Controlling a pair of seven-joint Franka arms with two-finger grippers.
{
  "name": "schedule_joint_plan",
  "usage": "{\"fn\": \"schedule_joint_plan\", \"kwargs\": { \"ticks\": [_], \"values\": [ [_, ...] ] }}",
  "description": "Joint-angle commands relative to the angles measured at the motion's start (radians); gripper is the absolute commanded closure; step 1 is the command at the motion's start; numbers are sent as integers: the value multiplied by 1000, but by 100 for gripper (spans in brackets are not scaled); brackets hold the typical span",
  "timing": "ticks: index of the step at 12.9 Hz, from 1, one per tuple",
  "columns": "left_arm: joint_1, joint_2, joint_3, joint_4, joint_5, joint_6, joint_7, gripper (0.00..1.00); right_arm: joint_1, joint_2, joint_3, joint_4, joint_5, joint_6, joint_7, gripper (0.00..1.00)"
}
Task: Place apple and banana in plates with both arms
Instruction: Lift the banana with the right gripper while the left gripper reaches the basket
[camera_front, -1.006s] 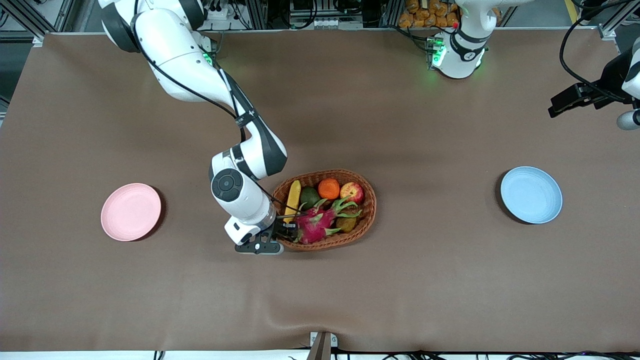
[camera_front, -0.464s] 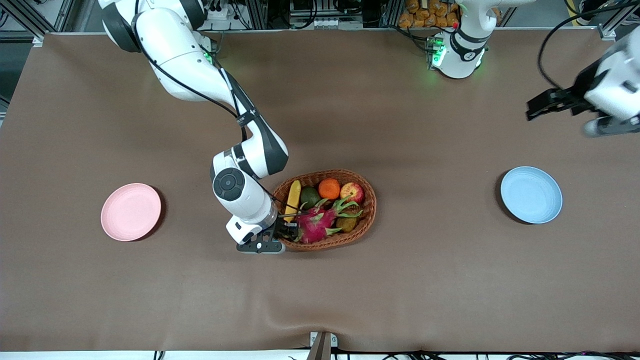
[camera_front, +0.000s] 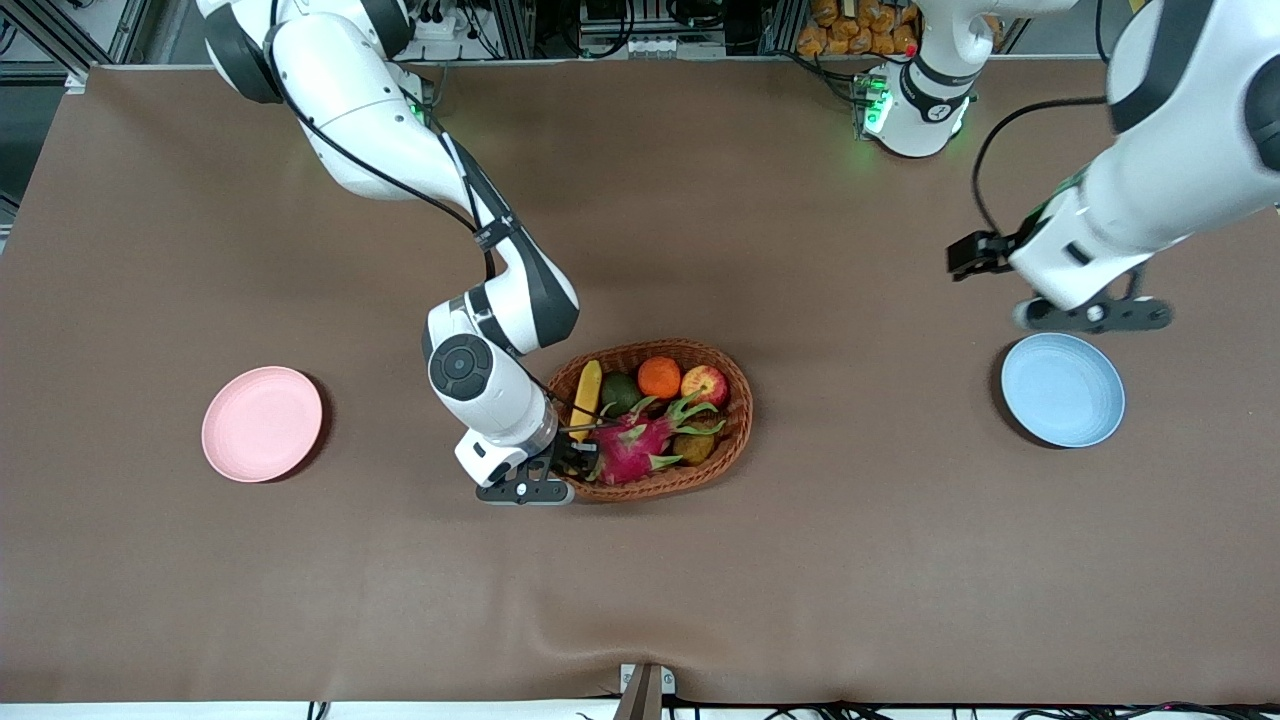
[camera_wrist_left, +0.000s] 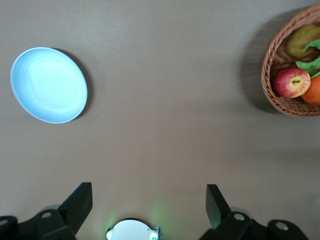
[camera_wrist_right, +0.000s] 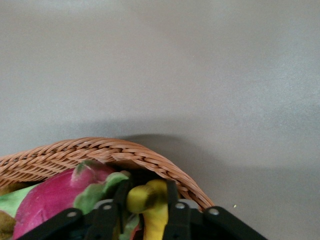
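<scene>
Right wrist view shows the right gripper (camera_wrist_right: 144, 212) pinching the near tip of the long yellow banana (camera_wrist_right: 150, 202), which lies lengthwise inside the oval woven brown basket (camera_front: 735, 420) at mid-table, beside its rim. The left gripper (camera_wrist_left: 149, 205) hangs spread over bare table.

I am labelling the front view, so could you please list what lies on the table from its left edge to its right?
Pink plate → right gripper → basket → blue plate.
</scene>
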Motion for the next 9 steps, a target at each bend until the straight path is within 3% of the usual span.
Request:
{"fn": "schedule_joint_plan", "kwargs": {
  "ticks": [1, 5, 9],
  "values": [
    [-54, 81, 3, 90, -7, -14, 0, 0, 18, -23, -6, -5, 3, -50, 18, 98],
    [-126, 141, 3, 104, -5, 60, -62, 0, 17, -35, -9, -4, 3, -52, 18, 100],
    [-175, 196, 3, 104, -7, 147, -123, 0, 9, -144, -44, 1, 3, -144, 18, 100]
  ]
}}
